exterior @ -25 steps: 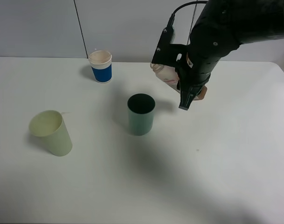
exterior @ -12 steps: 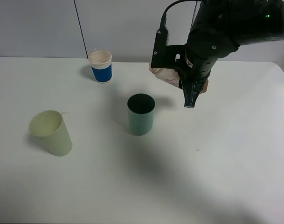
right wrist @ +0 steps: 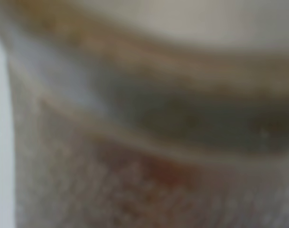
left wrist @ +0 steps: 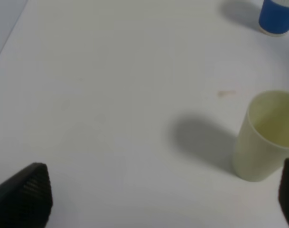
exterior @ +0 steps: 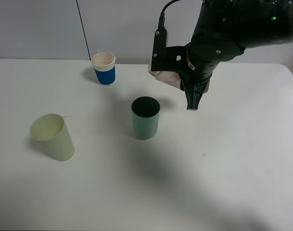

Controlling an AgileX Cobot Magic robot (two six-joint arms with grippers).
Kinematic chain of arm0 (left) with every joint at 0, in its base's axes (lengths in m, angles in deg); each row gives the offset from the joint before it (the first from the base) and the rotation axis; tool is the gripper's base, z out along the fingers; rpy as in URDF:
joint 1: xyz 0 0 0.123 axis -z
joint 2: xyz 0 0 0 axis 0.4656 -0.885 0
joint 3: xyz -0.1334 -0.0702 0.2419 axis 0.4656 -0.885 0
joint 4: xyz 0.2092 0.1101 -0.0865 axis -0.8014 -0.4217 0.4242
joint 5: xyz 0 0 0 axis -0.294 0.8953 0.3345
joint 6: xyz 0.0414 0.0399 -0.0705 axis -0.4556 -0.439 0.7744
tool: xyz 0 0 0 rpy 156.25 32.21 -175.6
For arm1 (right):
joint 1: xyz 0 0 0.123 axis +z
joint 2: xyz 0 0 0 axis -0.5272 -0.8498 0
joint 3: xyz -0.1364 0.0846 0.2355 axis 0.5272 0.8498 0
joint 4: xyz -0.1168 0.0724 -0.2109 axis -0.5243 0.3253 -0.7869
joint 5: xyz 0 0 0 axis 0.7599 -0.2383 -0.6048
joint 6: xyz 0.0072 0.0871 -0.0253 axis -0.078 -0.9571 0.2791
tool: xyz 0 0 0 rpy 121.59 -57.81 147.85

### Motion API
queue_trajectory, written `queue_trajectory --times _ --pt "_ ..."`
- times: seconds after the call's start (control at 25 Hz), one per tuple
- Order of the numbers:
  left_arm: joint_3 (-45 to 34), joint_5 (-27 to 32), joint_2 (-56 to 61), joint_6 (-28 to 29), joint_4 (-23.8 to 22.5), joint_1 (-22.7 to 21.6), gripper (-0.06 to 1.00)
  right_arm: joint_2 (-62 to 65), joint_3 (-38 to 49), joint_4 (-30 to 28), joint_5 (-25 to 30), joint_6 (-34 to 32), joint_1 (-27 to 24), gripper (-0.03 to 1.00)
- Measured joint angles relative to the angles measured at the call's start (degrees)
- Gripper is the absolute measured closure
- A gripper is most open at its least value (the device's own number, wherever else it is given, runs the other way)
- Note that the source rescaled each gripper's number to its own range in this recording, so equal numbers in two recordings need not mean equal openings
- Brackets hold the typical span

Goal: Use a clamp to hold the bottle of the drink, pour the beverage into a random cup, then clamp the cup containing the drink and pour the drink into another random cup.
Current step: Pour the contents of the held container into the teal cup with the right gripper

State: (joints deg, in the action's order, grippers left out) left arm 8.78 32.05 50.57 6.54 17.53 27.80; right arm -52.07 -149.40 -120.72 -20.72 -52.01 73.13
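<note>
- The bottle point(exterior: 164, 78), at upper centre, is clamped in the closed right gripper point(exterior: 187, 84), up-right of the green cup point(exterior: 146, 115).
- Its mouth should be centred over the rim, then tipped slowly.
- The left gripper point(left wrist: 156, 197) is spread wide, empty.

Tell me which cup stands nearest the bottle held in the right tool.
The dark green cup in the middle, a short way from the bottle. The blue cup at the back and the pale green cup at the left stand farther off.
</note>
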Motion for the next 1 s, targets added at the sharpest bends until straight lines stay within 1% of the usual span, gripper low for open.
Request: queue_trajectory --times 0.24,0.4,0.8,1.0 --pt "0.0 0.0 0.0 0.0 0.0 0.0 0.06 0.0 0.0 -1.2 0.0 0.3 0.0 0.96" --pt "0.0 0.0 0.0 0.0 0.0 0.0 0.06 0.0 0.0 -1.2 0.0 3.3 0.0 0.96" --pt "0.0 0.0 0.0 0.0 0.0 0.0 0.06 0.0 0.0 -1.6 -0.1 5.5 1.8 0.96" --pt "0.0 0.0 0.0 0.0 0.0 0.0 0.06 0.0 2.3 -2.3 0.0 6.2 2.0 0.96"
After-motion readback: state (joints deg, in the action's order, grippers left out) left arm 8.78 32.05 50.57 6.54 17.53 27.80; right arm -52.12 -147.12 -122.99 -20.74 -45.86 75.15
